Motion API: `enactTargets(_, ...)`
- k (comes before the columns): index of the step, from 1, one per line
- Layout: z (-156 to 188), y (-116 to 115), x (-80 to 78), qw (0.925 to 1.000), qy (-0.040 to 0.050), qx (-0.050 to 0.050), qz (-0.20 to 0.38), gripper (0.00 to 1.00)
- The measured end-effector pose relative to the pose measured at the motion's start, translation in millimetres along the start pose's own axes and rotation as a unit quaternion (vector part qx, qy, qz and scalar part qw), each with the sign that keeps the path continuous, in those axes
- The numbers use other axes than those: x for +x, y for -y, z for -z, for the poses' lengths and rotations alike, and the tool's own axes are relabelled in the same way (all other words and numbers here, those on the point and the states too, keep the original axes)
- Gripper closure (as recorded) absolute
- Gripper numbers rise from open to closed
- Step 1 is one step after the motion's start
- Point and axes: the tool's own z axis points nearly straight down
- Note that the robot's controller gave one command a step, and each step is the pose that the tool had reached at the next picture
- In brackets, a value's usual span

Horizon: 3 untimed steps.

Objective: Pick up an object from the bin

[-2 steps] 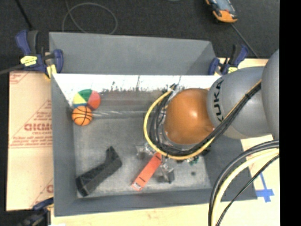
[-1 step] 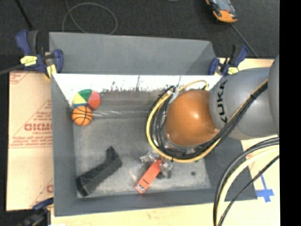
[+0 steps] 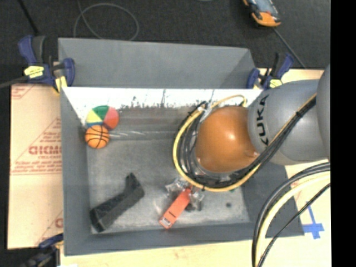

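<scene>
Pincer (image 3: 185, 192) low over an orange flat piece (image 3: 174, 209) at the front middle of the bin (image 3: 156, 65).
At the back left you see a many-coloured ball (image 3: 103, 115) touching a small orange basketball (image 3: 97, 136); a black angled piece (image 3: 115, 202) lies front left. The orange flat piece's upper end sits under the pincer. You cannot tell whether the pincer is apart or together.

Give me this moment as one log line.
end effector: low, at upper end of orange-red bar, near wall | black angled piece: near-left | orange ball, multicoloured ball: far-left corner
</scene>
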Motion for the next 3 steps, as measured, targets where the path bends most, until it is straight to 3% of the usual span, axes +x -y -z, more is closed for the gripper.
enactTargets(3, 0.0, 0.1, 0.2, 1.0000, -0.0006, 0.000, -0.001, 1.00)
